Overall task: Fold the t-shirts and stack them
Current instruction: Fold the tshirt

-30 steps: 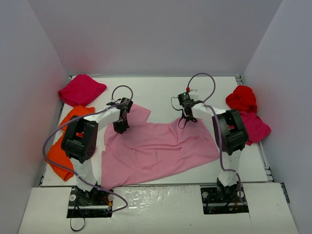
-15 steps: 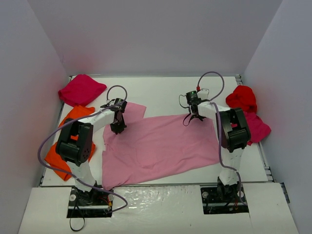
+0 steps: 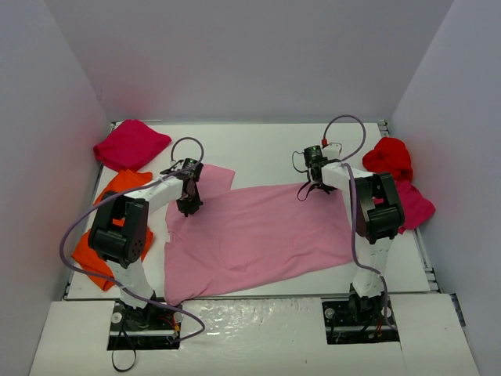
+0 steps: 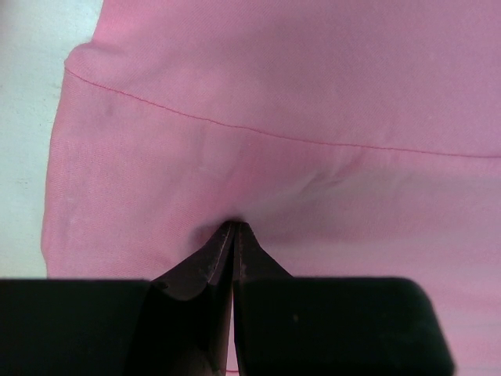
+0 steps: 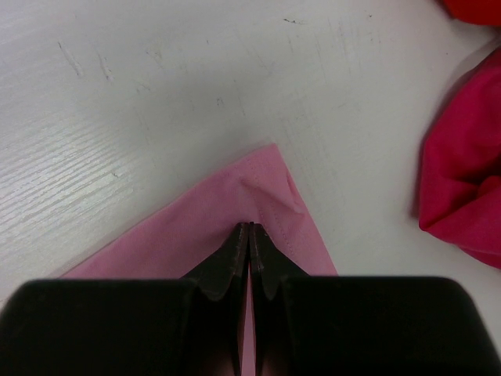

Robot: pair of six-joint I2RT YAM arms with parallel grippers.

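A light pink t-shirt [image 3: 250,235] lies spread out across the middle of the table. My left gripper [image 3: 188,205] is shut on its far left part, next to a sleeve [image 3: 215,176]. In the left wrist view the closed tips [image 4: 235,225] pinch a small pucker of pink cloth [image 4: 297,94] below a stitched seam. My right gripper [image 3: 313,190] is shut on the shirt's far right corner. The right wrist view shows those tips [image 5: 249,227] clamped just inside the hemmed pink corner [image 5: 270,184].
A crimson shirt [image 3: 131,144] is bunched at the far left, and orange shirts [image 3: 98,243] lie along the left edge. A red shirt [image 3: 389,158] and a magenta one [image 3: 411,204] are heaped at the right edge, close to my right gripper. White walls enclose the table.
The right gripper has moved right, drawing away from the left one. The pink shirt's far edge is now pulled straight and its wrinkles have flattened.
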